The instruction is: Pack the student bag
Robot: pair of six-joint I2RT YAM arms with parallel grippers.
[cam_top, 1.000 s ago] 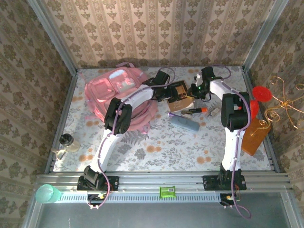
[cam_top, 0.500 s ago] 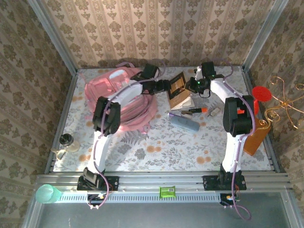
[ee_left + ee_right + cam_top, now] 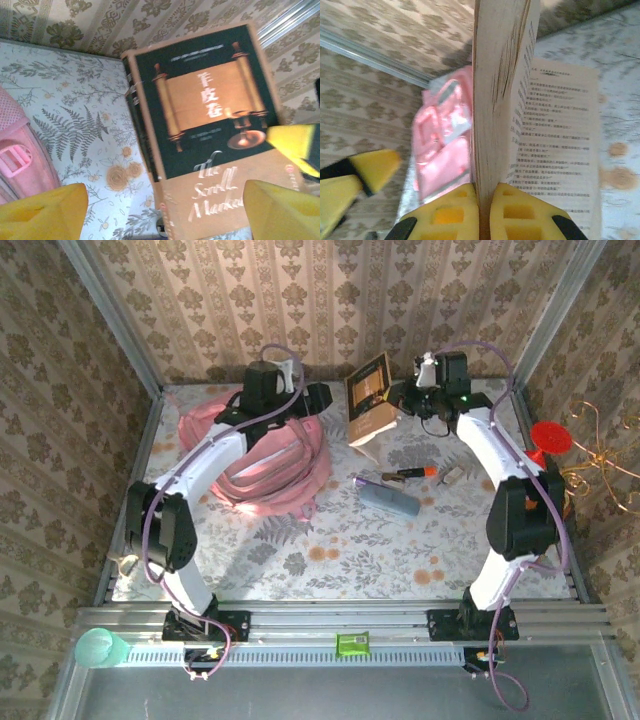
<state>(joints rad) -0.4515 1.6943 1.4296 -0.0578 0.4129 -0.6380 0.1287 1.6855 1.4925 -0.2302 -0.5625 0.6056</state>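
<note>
Top external shows my right claw (image 3: 398, 400) clamped on the upright book (image 3: 368, 398). The pink bag (image 3: 285, 465) lies to its left, nearer my left claw (image 3: 320, 400), whose jaws stand apart

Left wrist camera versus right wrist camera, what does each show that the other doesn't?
Left wrist: the book's scroll-picture cover, framed by the open left gripper. Right wrist: the book's page edges pinched in the right gripper, with a printed page fanned open beside them. Both: the book, the pink bag and the floral table.
</note>
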